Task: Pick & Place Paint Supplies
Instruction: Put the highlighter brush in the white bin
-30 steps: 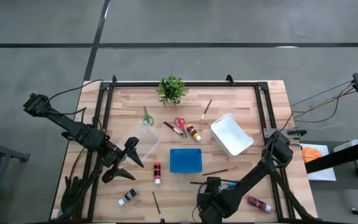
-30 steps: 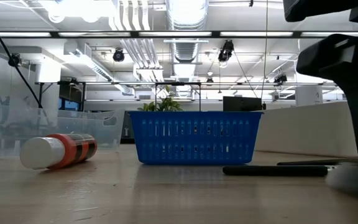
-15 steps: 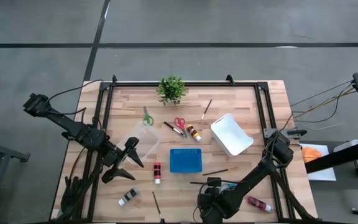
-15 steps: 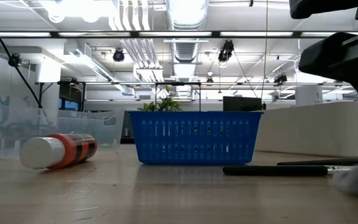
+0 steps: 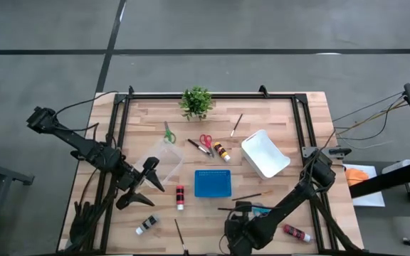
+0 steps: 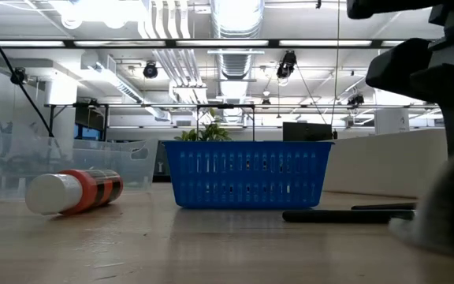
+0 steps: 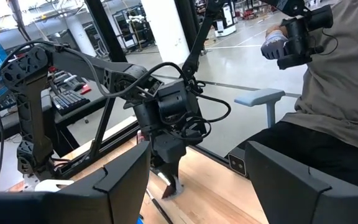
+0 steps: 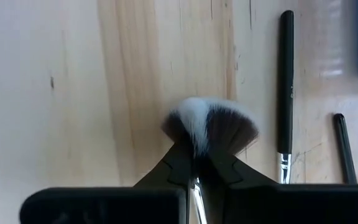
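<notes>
My right gripper (image 5: 242, 210) stands near the table's front edge, in front of the blue basket (image 5: 213, 183), and points steeply down. It is shut on a brush with a fan of white and dark bristles (image 8: 209, 126). A black brush (image 8: 284, 81) lies on the wood just beside it. My left gripper (image 5: 150, 179) waits open above the table's left side, by the clear container (image 5: 164, 158). Paint bottles (image 5: 180, 197) (image 5: 146, 225) (image 5: 221, 151), scissors (image 5: 169, 133) (image 5: 205, 141) and thin brushes (image 5: 236, 124) (image 5: 251, 195) lie flat on the table. My right gripper pinches the brush between its two fingertips (image 8: 178, 160), at the metal ferrule (image 8: 194, 185) just behind the bristles. The fingers come from above, slanting steeply down. The bristles spread out on the wood beyond the fingertips; the gripper hides the handle.
A white tray (image 5: 265, 153) stands at the right, a potted plant (image 5: 196, 102) at the far edge. A red bottle (image 5: 297, 232) lies by the front right corner. A second dark brush (image 8: 344, 146) lies near the basket. A seated person (image 7: 328, 106) shows beyond the table.
My right gripper has shut on the fan brush without leaving its spot; in the low view the brush's pale, blurred bristles have swung inward and the dark hand above them has tipped a little. The brush stays on the wood.
</notes>
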